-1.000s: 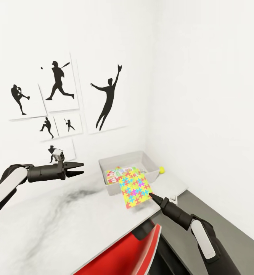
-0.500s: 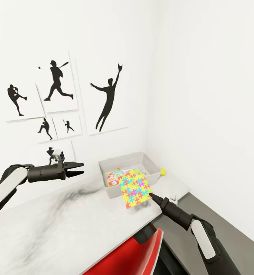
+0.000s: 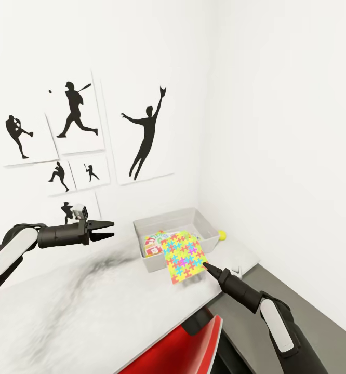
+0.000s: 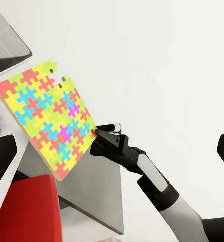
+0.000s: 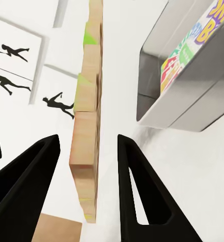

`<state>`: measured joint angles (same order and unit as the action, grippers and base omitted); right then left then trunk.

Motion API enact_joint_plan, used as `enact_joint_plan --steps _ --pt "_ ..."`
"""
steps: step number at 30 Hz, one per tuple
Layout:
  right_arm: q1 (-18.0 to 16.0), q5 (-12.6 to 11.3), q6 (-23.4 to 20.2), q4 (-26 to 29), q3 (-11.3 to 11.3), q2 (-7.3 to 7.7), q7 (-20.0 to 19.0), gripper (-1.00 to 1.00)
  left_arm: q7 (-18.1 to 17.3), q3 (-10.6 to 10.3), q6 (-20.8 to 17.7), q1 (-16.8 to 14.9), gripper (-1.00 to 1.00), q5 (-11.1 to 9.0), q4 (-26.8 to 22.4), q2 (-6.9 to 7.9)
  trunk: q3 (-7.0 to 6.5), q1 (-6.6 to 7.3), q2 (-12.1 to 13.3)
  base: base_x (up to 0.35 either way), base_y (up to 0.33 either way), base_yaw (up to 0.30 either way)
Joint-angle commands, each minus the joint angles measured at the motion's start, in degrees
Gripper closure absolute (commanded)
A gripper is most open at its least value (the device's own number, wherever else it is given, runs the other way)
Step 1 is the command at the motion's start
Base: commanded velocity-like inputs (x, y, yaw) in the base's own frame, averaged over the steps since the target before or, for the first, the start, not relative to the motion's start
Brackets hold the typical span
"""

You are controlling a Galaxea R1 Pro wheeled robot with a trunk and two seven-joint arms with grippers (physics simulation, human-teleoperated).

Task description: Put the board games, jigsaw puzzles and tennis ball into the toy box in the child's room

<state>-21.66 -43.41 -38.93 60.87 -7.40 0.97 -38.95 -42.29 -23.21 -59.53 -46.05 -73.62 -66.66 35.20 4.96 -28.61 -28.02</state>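
Observation:
My right gripper (image 3: 206,266) is shut on the lower corner of a bright jigsaw puzzle (image 3: 183,257), held tilted in the air against the front wall of the toy box (image 3: 165,215). The left wrist view shows the puzzle (image 4: 46,118) pinched by the right gripper (image 4: 96,133). Seen edge-on in the right wrist view, the puzzle (image 5: 87,136) runs between the fingers (image 5: 134,176). A board game (image 3: 155,243) with big letters lies inside the box (image 5: 192,101). The tennis ball (image 3: 222,235) rests on the table (image 3: 90,301) behind the box's right end. My left gripper (image 3: 106,228) hovers open above the table, left of the box.
A red swivel chair (image 3: 178,348) is tucked under the table's near edge between my arms. The lower dark-grey section (image 3: 282,291) runs along the right wall. Baseball silhouette pictures (image 3: 142,135) hang on the back wall, and the box sits in the corner.
The head view has shifted slightly, sliding the wall pictures left. Both arms keep their poses, and the puzzle stays in the right gripper at the box's front wall.

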Motion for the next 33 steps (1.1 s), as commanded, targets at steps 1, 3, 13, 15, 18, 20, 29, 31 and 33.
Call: enact_joint_plan --steps 1,3,13,15,18,20,29,31,33 --pt "-0.05 -0.19 -0.36 0.02 -0.07 -0.01 -0.07 1.00 -0.25 -0.12 -0.15 -0.09 -1.00 -0.02 0.03 0.05 0.12 -0.03 -0.12 0.006 0.000 0.000" --pt "-0.05 -0.19 -0.36 0.03 -0.07 -0.01 -0.07 1.00 -0.25 -0.12 -0.15 -0.09 -1.00 -0.02 0.02 0.05 0.12 -0.03 -0.12 0.003 0.000 0.000" --pt "-0.05 -0.19 -0.36 0.04 -0.07 -0.01 -0.13 1.00 -0.25 -0.09 -0.23 -0.09 -1.00 -0.03 -0.02 0.11 0.12 -0.03 -0.12 0.000 0.000 0.000" --pt "-0.05 -0.19 -0.36 0.04 -0.07 -0.01 -0.14 1.00 -0.25 -0.10 -0.23 -0.09 -1.00 -0.03 0.00 0.08 0.12 -0.03 -0.12 0.000 0.000 0.000" --pt "-0.05 -0.19 -0.36 0.04 -0.08 -0.01 -0.13 1.00 -0.25 -0.10 -0.27 -0.09 -1.00 -0.03 0.01 0.10 0.12 -0.03 -0.12 0.000 0.000 0.000" --pt "-0.05 -0.19 -0.36 0.04 -0.09 -0.01 -0.15 1.00 -0.25 -0.10 -0.30 -0.09 -1.00 -0.03 0.02 0.08 0.12 -0.03 -0.12 0.000 0.000 0.000" --pt "0.15 -0.25 -0.40 0.12 -0.57 0.12 -0.04 1.00 -0.25 -0.08 -0.32 -0.09 -1.00 -0.05 0.04 0.12 1.02 -1.13 -2.12 0.000 0.000 0.000" --pt "0.19 -0.28 -0.41 0.14 -0.87 0.05 0.20 1.00 -0.25 -0.08 -0.35 -0.09 -1.00 -0.10 0.04 0.30 1.02 -1.13 -2.12 0.000 0.000 0.000" --pt "0.20 -0.32 -0.34 0.06 -0.92 -0.04 0.49 1.00 -0.25 -0.08 -0.39 -0.09 -1.00 -0.11 0.04 0.34 1.02 -1.13 -2.12 0.000 0.000 0.000"
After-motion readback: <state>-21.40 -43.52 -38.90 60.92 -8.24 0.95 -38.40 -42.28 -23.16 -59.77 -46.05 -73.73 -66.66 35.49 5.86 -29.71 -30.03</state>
